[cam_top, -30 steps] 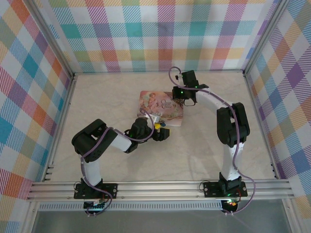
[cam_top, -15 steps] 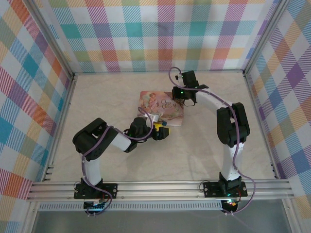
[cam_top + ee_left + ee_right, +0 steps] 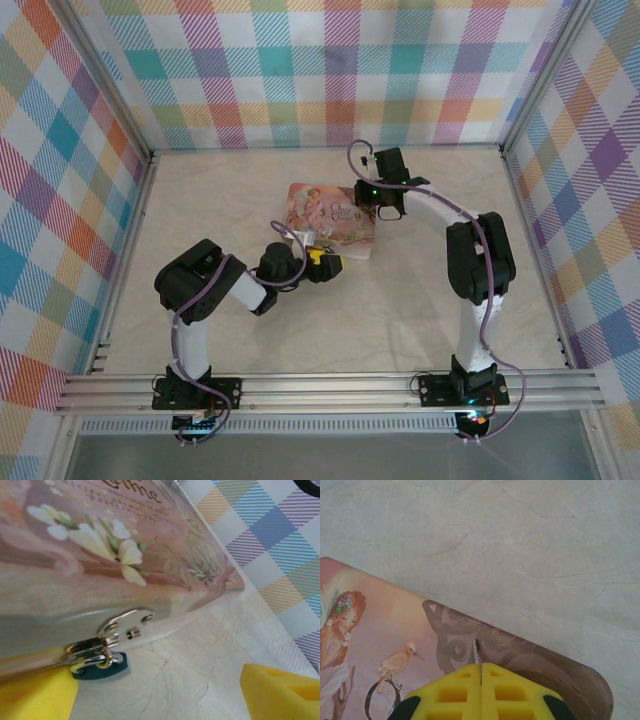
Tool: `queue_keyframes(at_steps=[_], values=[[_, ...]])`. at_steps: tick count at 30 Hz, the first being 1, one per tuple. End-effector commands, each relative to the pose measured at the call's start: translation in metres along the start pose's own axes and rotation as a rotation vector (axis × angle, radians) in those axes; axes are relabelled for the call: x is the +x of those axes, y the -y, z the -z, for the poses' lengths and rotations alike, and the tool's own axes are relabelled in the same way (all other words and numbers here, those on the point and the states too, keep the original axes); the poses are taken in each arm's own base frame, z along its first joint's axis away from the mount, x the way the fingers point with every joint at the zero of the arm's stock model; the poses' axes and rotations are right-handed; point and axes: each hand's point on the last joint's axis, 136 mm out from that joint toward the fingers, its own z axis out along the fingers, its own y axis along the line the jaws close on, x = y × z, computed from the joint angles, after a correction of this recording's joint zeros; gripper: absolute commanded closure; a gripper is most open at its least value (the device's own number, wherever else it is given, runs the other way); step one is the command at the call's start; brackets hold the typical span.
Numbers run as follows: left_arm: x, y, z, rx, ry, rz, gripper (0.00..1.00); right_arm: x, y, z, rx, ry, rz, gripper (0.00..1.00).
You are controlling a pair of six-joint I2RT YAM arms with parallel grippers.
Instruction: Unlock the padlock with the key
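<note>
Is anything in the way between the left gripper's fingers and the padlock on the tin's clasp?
Nothing visible does. The padlock hangs from the tin at its clasp, right beside one pad of the open left gripper, with just table in the gap.

Padlock (image 3: 102,669) sits low on the left of the left wrist view; tiny, dark teal body, silver shackle looped through the hasp (image 3: 125,622) on the tin's (image 3: 150,570) front edge, down by the tabletop; key (image 3: 476,653) at lower middle of the right wrist view; thin grey sliver, standing upright, nipped in the closed right gripper (image 3: 481,666) above the tin's lid.
</note>
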Motion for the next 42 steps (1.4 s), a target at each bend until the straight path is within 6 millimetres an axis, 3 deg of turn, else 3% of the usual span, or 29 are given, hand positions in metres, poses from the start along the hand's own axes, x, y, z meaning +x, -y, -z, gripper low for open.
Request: queue_keyframes(at_steps=[1,4,11,19,25,42], values=[[-0.006,-0.004,-0.005,0.018,0.025,0.014,0.14,0.017,0.0,0.004,0.002,-0.049,0.019,1.0],[-0.003,-0.006,-0.007,0.033,0.018,0.026,0.15,0.016,-0.001,0.005,0.001,-0.045,0.021,1.0],[-0.005,0.01,-0.005,0.118,0.002,0.03,0.24,0.015,-0.001,0.008,0.002,-0.039,0.028,1.0],[-0.005,0.014,0.003,0.118,-0.002,0.038,0.28,0.015,-0.002,0.009,-0.004,-0.033,0.02,1.0],[-0.011,0.007,0.008,0.075,0.049,0.039,0.27,0.015,-0.002,0.01,-0.006,-0.033,0.018,1.0],[-0.019,0.024,0.01,0.154,0.057,0.06,0.33,0.018,-0.003,0.011,-0.005,-0.034,0.015,1.0]])
